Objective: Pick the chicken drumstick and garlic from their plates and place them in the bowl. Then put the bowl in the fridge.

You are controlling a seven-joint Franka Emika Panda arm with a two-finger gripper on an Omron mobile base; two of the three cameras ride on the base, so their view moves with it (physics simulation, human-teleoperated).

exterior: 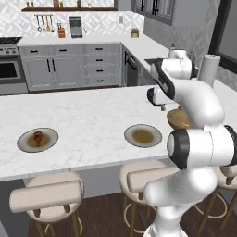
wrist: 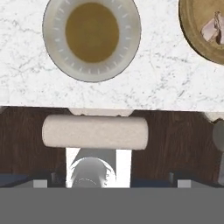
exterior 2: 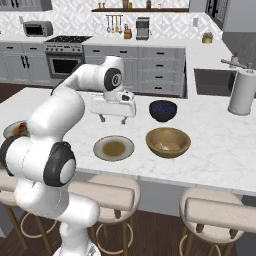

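Note:
The chicken drumstick lies on the left plate, far from the hand. An empty second plate sits near the counter's front edge, also seen as the plate in the hand view. To its right stands the tan bowl, and the pale garlic rests inside the bowl. My gripper hovers high up, in front of the empty plate, open, with nothing between its fingers. The fridge is out of view.
A dark blue bowl stands behind the tan bowl. A paper towel roll and a sink are at the right. Padded stools line the counter's front edge.

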